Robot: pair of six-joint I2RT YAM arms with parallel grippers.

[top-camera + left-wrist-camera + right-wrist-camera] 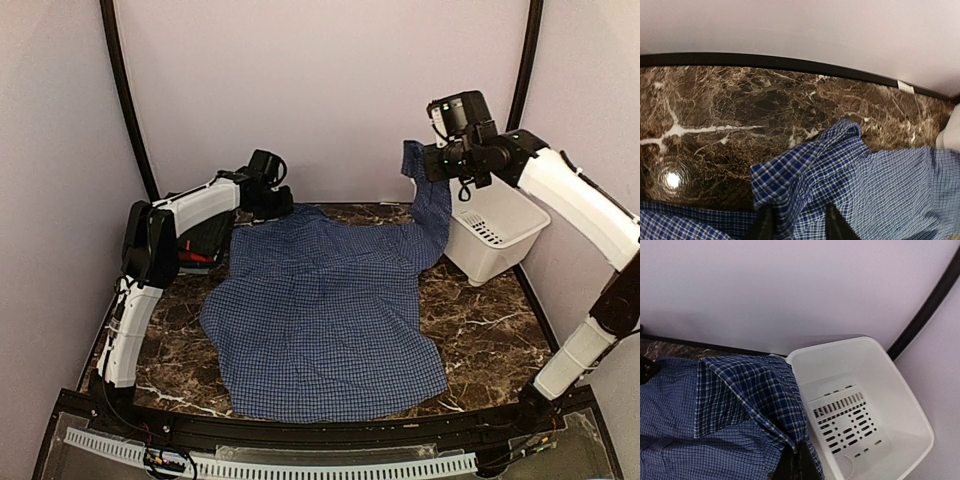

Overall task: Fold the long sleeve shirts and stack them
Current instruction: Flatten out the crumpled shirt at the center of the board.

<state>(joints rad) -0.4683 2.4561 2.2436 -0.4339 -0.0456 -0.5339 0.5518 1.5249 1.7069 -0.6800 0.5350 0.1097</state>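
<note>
On the marble table (485, 335), the blue checked shirt (330, 320) lay spread flat. At its far left corner, the left gripper (797, 227) stood with jaws slightly apart around the cloth. Far right, the right gripper (428, 165), clamped tight, held one sleeve aloft beside the white basket (495, 235).

The blue checked shirt (325, 320) lies spread open, unfolded, on the table (480, 330), one sleeve raised at the far right; the dark shirt (208, 238) and red shirt (196, 257) lie bunched at far left.

one blue check shirt (320, 320), one white basket (500, 235), one marble table (480, 330)
</note>
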